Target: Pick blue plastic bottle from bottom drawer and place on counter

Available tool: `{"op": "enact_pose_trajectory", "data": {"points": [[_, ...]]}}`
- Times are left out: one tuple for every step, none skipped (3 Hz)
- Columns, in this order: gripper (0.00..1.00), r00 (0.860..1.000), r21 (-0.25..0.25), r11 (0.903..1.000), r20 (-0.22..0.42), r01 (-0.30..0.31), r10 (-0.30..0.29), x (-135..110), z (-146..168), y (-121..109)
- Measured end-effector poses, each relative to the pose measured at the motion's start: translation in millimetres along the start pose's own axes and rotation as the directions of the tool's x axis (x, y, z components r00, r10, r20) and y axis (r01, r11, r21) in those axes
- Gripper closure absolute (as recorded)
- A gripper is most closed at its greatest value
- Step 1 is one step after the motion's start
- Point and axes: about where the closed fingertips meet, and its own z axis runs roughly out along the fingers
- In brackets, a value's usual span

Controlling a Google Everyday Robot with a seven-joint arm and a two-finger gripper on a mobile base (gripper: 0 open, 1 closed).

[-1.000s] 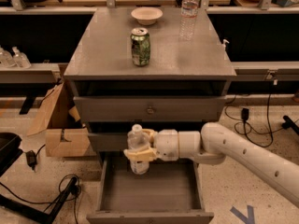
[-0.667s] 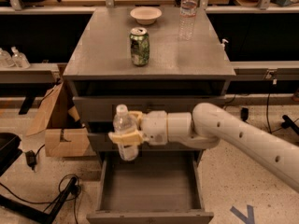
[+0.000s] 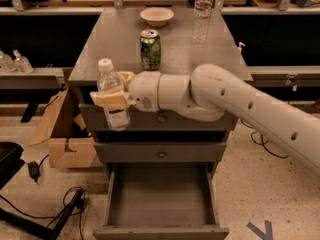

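Cream-coloured pads are clamped round the middle of your load: the two-finger gripper [image 3: 111, 100] sits at the front-left corner of the grey cabinet, at about the height of the top drawer front, and it is closed on the small clear plastic bottle with a white cap and pale label [image 3: 118, 118]. You hold the bottle close to upright, cap up, leaning slightly. Its cap shows against the front-left edge of the flat grey counter [image 3: 115, 39], and its base hangs in front of the top drawer face, not over the counter top. Behind the gripper, the thick white arm [image 3: 240, 101] reaches in from your right, across the cabinet front.

Below, the shallow grey bottom drawer [image 3: 160, 194] stands pulled out, and its floor shows bare. On the counter you have a green drinks can [image 3: 150, 49] near the middle, a pale shallow bowl [image 3: 156, 16] at the back and a tall slim clear water bottle [image 3: 202, 9] at the back right.

By my reading the pick is done and you are in the carry. The next move calls for more height, so the base clears the counter's front lip. After that, bring the bottle in over the bare front-left patch, keep it apart from the can, set it down upright, and only then let the pads part
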Motion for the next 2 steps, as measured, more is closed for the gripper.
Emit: {"op": "enact_pose_trajectory", "data": {"points": [[1.00,0.999,0.102,0.9937,-0.001,0.047,-0.047,-66.0,17.9,-35.0],[1.00,0.999,0.192,0.9800,-0.010,0.054,-0.053,-126.4,46.1,-85.4]]}}
